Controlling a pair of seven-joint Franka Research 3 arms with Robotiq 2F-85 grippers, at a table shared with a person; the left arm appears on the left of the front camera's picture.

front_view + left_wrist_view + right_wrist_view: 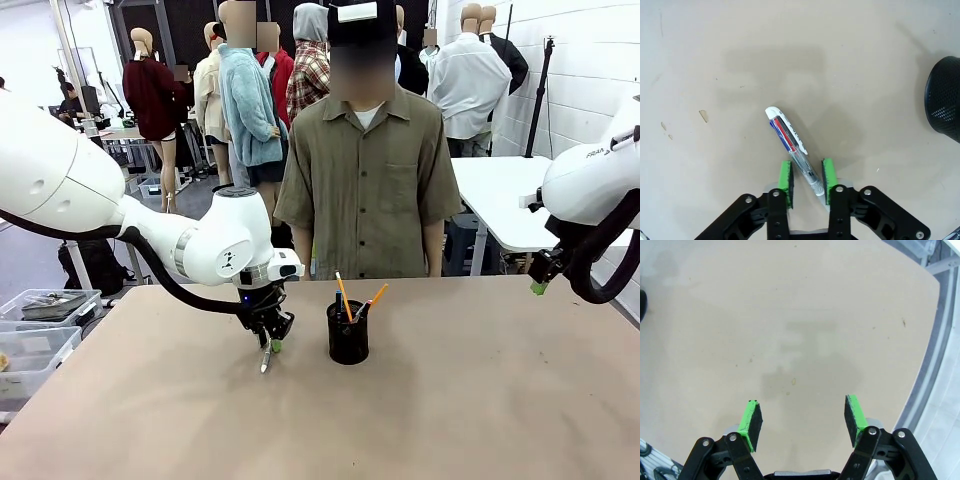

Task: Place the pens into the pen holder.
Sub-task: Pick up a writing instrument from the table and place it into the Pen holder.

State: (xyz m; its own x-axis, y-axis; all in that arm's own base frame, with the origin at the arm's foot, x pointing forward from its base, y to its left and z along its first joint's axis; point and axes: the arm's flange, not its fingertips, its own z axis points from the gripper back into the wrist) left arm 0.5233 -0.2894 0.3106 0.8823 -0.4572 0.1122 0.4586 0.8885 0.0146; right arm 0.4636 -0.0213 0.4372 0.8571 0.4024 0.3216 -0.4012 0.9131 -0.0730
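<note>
My left gripper point(275, 335) is closing on a silver-white pen point(266, 358), which sits slanted between its green pads just over the tan table point(450, 400). In the left wrist view this pen point(790, 137) shows a clear barrel with red and blue refills and a white cap end pointing away from the fingers point(785, 182). The black mesh pen holder point(347, 335) stands a short way to the right of that gripper, with two orange pens point(343, 292) and a dark one sticking out; its wall point(945, 100) is at the wrist view's right edge. My right gripper point(540, 285) hangs open at the far right, its pads point(751, 422) wide apart over bare table.
A person in an olive shirt point(365, 170) stands behind the table's far edge, arms down. Clear plastic bins point(35, 345) sit off the table's left side. A white table point(500, 195) stands behind on the right. The table's edge point(925, 375) runs near my right gripper.
</note>
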